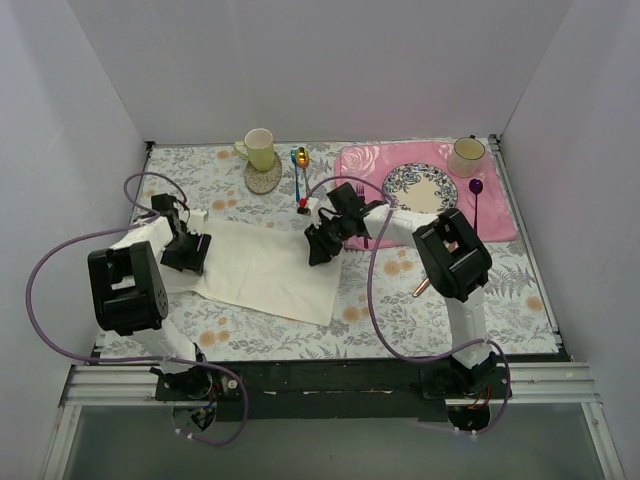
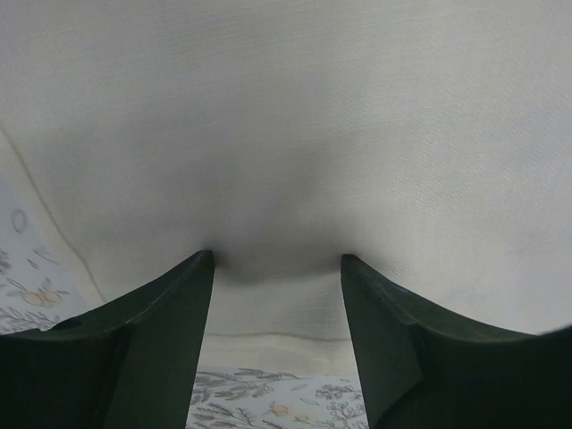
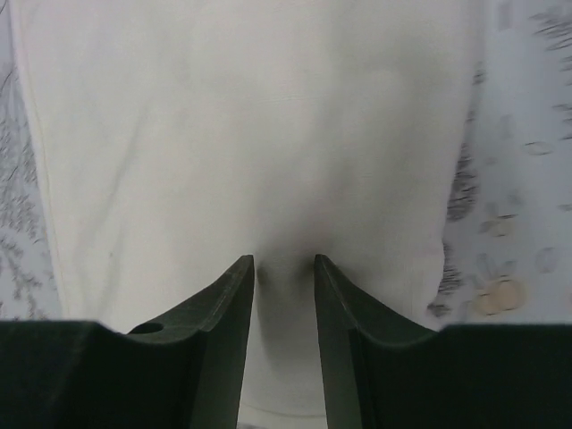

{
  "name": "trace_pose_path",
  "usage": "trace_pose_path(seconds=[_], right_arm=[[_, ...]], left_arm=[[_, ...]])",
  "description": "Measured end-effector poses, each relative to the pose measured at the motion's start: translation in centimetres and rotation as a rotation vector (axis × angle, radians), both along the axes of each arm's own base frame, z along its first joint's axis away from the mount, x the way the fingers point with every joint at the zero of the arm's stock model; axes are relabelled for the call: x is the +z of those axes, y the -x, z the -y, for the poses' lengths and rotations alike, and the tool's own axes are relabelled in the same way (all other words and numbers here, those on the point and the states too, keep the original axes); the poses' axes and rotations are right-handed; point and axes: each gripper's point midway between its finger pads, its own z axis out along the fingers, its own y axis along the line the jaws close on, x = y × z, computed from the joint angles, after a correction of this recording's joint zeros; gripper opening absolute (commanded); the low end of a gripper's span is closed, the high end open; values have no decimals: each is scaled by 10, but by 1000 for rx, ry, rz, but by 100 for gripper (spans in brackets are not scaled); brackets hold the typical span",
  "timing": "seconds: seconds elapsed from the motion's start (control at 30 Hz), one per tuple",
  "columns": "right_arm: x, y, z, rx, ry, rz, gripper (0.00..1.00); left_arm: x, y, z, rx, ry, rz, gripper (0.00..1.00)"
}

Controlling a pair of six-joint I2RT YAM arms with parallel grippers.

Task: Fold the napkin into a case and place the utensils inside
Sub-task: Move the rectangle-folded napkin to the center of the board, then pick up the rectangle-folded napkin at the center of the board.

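**Item: napkin.** Cream cloth lying flat on the table, spanning the gap between both end effectors and running under each.

**Left end effector.** Down on the cloth's left edge. Jaws part-open, tips pressed into the fabric; no pinch evident.

**Right end effector.** Down at the far right corner. Jaws narrow, with cloth shadowed between the tips; a grip cannot be confirmed.

**Copper knife.** Off the cloth, near the right arm and well back from its end effector.

**Step in hand (judged).** Taking hold for the first fold; utensils not yet placed.

**Next move calls for.** Firm pinches on both sides, then an even lift-and-carry across.
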Motion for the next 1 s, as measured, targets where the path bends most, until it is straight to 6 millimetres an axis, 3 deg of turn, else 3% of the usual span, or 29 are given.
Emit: trace_pose_path(seconds=[0.17,0.27,0.37,0.5,0.57,0.7,0.87,1.0], right_arm=[[2,77,-3,128,35,-77,44],[2,100,1,159,62,-114,44],[1,92,9,129,73,-121,44],[3,69,22,65,94,-112,43],[3,60,26,39,100,-107,43],[1,57,30,28,111,-116,43],[1,58,28,33,110,-120,43],[1,58,28,33,111,-121,42]], left_arm=[[5,-40,0,-7,43,43,59],[17,-47,7,4,121,64,59],[41,-65,-1,42,183,127,60],[71,-96,-36,109,226,230,56],[74,-113,-54,134,242,259,51],[58,-128,-70,146,267,247,44],[22,-124,-62,135,321,150,40],[7,-117,-55,123,331,117,37]])
